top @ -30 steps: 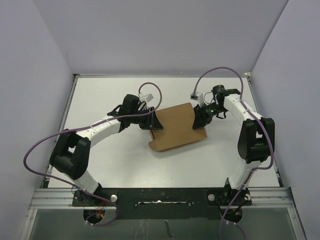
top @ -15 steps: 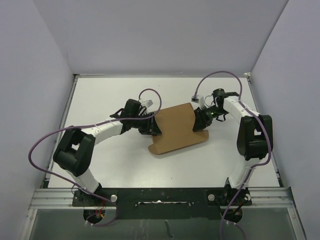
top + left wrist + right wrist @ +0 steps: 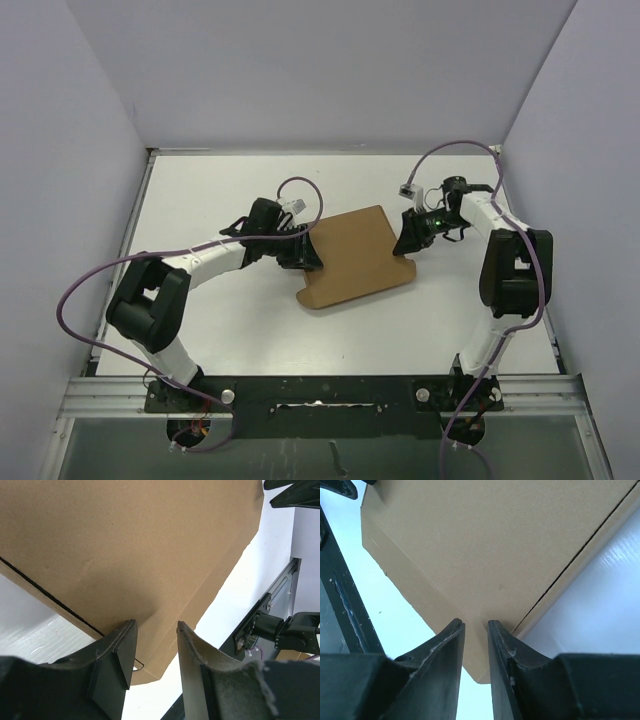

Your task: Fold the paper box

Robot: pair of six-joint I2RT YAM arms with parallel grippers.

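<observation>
The paper box (image 3: 355, 258) is brown cardboard, lying closed and flat in the middle of the table, turned a little askew. My left gripper (image 3: 306, 252) is at its left edge. In the left wrist view the gripper (image 3: 155, 627) is open, with the box (image 3: 130, 545) just beyond the fingertips and nothing between them. My right gripper (image 3: 408, 238) is at the box's right edge. In the right wrist view the gripper (image 3: 476, 624) has a narrow gap, its tips are at the box's corner (image 3: 490, 540), and it holds nothing.
The white table (image 3: 200, 200) is enclosed by grey walls at the back and on both sides. A black metal rail (image 3: 320, 385) with the arm bases runs along the near edge. Purple cables loop above both arms.
My right gripper has moved slightly to the right, still at the box's right edge. The back right corner of the box looks unchanged. The left gripper shifted slightly, then held.
</observation>
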